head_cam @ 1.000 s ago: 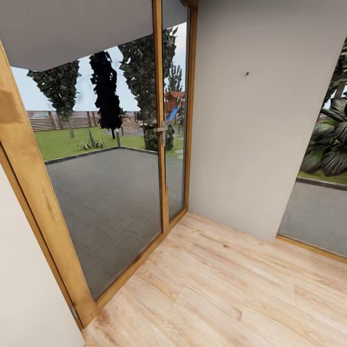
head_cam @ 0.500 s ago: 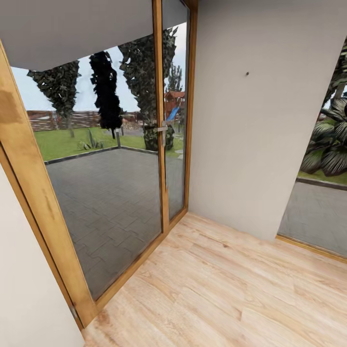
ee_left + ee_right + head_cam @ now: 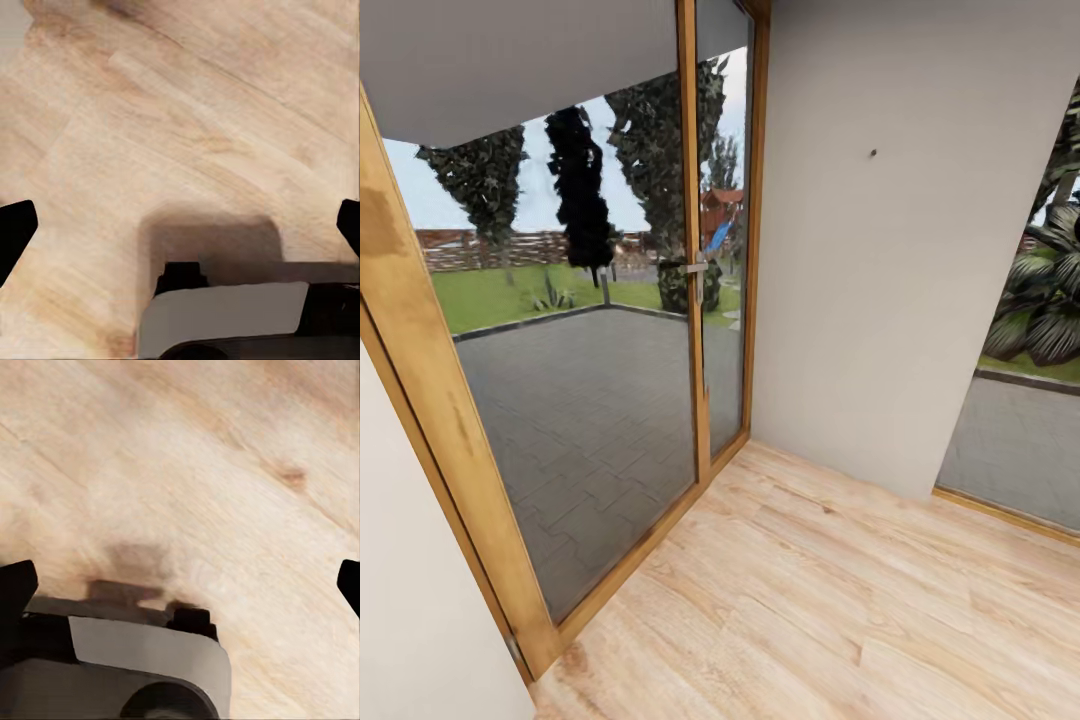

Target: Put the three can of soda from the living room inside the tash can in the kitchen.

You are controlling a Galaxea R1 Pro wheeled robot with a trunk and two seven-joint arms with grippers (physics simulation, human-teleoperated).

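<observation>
The head camera is facing a room corner where a wood-framed glass door (image 3: 600, 330) is meeting a plain grey wall (image 3: 900, 250). Light plank floor (image 3: 810, 610) is spreading below them. Through the glass a paved patio (image 3: 580, 420), a strip of lawn (image 3: 490, 297) and dark trees (image 3: 578, 190) are showing (a fence is running behind them). A second glazed opening (image 3: 1025, 400) is sitting to the right of the wall, with broad-leaved plants beyond it.

The left end effector (image 3: 180, 232) is hanging over bare floor, its dark fingertips (image 3: 15, 232) standing wide apart with nothing between them. The right end effector (image 3: 180, 585) is likewise spread wide and empty above the planks, part of the robot's grey base (image 3: 142, 675) lying beneath it.
</observation>
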